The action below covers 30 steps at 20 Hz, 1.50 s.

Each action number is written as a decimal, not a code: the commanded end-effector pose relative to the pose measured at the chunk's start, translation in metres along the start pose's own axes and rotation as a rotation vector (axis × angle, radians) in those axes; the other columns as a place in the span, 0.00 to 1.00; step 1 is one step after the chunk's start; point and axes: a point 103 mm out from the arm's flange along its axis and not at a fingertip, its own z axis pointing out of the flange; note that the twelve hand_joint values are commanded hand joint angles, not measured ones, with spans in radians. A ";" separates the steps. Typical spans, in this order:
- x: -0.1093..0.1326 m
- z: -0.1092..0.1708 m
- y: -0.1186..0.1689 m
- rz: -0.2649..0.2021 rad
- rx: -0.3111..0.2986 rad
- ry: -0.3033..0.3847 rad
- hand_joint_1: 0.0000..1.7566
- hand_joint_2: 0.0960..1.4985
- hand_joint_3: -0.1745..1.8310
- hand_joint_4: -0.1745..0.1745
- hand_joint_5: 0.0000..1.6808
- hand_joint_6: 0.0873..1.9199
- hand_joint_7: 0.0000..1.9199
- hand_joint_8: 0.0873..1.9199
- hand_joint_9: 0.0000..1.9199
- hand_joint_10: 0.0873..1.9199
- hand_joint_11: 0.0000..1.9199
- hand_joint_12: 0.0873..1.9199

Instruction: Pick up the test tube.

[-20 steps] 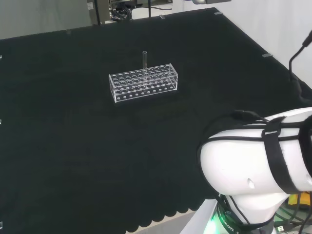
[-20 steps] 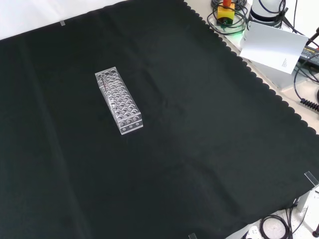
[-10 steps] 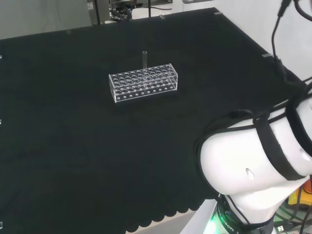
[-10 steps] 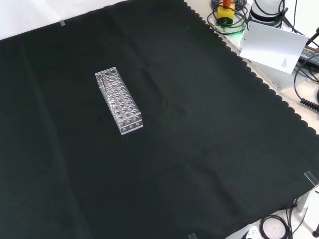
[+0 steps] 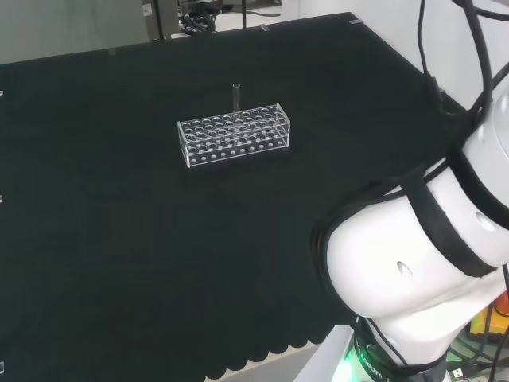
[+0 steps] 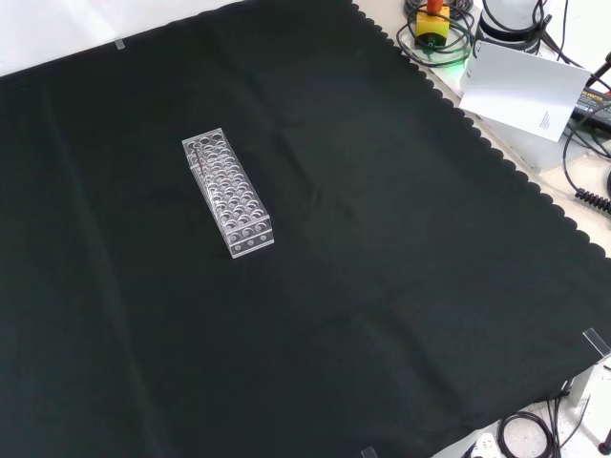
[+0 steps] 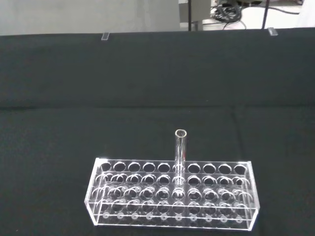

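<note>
A clear rack [image 5: 235, 133] stands on the black cloth [image 5: 119, 223], white card [image 6: 520, 91] beyond.

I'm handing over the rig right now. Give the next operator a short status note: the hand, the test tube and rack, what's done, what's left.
Hand: no part of it is visible, so whether it is open or closed cannot be told, though it is not holding the tube.
Test tube: stands upright in the far row of the clear rack, near the row's middle, as the head view shows it.
Rack: sits on the black cloth, nothing else beside it.
Done: nothing yet; the tube is untouched.
Left: approach, grasp the tube, lift it out.
</note>
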 end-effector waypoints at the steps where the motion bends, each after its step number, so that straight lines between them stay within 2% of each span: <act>1: -0.008 0.020 0.038 -0.014 0.050 0.019 0.43 0.68 0.00 0.39 0.14 0.00 0.02 0.40 0.02 0.48 0.00 0.76; 6: -0.006 0.037 0.060 -0.001 0.111 -0.005 0.44 0.68 0.00 0.46 0.16 0.00 0.01 0.40 0.03 0.48 0.00 0.76; 13: -0.007 0.067 0.088 0.010 0.195 -0.012 0.44 0.69 0.00 0.62 0.17 0.00 0.00 0.40 0.01 0.50 0.00 0.75; 16: -0.005 0.081 0.096 0.002 0.216 -0.036 0.44 0.68 0.00 0.58 0.17 0.00 0.00 0.40 0.01 0.50 0.00 0.75; 21: -0.003 0.105 0.108 0.003 0.264 -0.033 0.47 0.66 0.00 0.47 0.20 0.00 0.04 0.41 0.03 0.51 0.00 0.76; 30: -0.006 0.140 0.123 0.004 0.348 -0.041 0.47 0.66 0.00 0.44 0.20 0.00 0.05 0.42 0.04 0.51 0.00 0.77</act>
